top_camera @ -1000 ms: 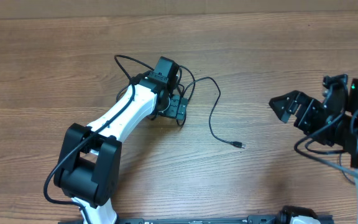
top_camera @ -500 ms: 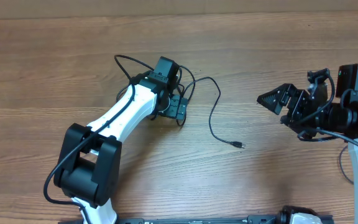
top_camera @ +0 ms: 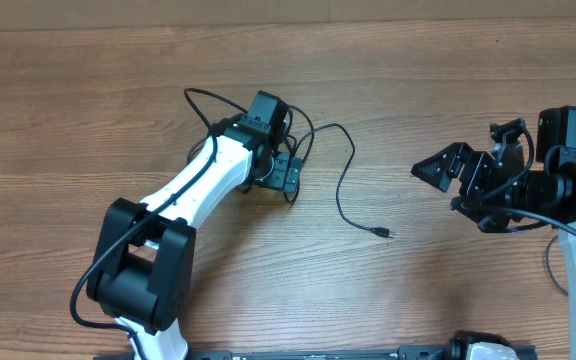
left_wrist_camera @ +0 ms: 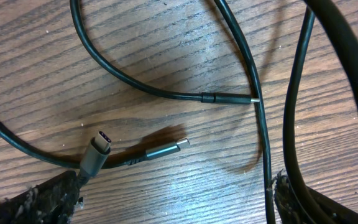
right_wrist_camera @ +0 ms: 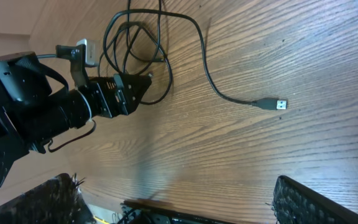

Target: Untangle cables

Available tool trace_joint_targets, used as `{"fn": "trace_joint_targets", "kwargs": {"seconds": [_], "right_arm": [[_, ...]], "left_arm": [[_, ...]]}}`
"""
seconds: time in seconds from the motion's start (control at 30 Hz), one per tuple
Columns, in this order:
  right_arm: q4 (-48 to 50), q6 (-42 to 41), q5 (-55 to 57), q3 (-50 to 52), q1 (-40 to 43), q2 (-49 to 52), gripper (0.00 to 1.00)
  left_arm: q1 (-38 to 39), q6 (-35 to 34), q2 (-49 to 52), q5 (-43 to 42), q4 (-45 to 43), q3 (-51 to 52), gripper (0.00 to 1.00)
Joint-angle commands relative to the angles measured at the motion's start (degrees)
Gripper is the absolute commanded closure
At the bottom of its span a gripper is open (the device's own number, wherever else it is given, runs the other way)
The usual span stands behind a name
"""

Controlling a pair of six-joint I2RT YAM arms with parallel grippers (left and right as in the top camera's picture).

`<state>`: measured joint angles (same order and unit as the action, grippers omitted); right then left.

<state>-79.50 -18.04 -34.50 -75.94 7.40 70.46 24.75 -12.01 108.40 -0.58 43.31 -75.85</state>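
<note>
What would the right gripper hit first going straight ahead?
Probably the cable looping left of the right gripper, though it may reach the table first; the gripper is still well above it.

Light even, mod. bright, diffuse from above. The cables [left_wrist_camera: 166,93] throw soft, faint shadows on the table [left_wrist_camera: 185,37]. Overhead view sharp. Wrist views: fingertips [right_wrist_camera: 312,202] at bottom corners blurred, out of focus — wood grain crisp mid-frame.

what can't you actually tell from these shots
- Overhead: the left gripper covers the cables where they cross, so the knot is hidden.
- Left wrist: the cables run off every edge, so which plug belongs to which is unclear.
- Right wrist: the cables look small and sit partly behind the left gripper.
- Overhead: the loose plug tip is too small to identify.
</note>
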Motion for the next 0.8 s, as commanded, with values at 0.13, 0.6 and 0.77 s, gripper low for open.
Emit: {"fn": "trace_joint_targets", "kwargs": {"seconds": [0.13,0.6,0.77], "right_arm": [[0.20,0.48,0.55,0.00,-0.33,-0.13,0.00],[1.09,-4.96,-2.93,0.00,-1.33,-1.62,0.00],[1.18,-4.92,-2.93,0.00,-1.66,-2.10,0.00]], "left_arm": [[0.02,0.20,-0.09,0.79,-0.04,-0.26,0.00],[0.02,0.20,-0.09,0.96,-0.33,-0.26,0.00],[0.02,0.20,-0.09,1.01,-0.28,-0.26,0.00]]}}
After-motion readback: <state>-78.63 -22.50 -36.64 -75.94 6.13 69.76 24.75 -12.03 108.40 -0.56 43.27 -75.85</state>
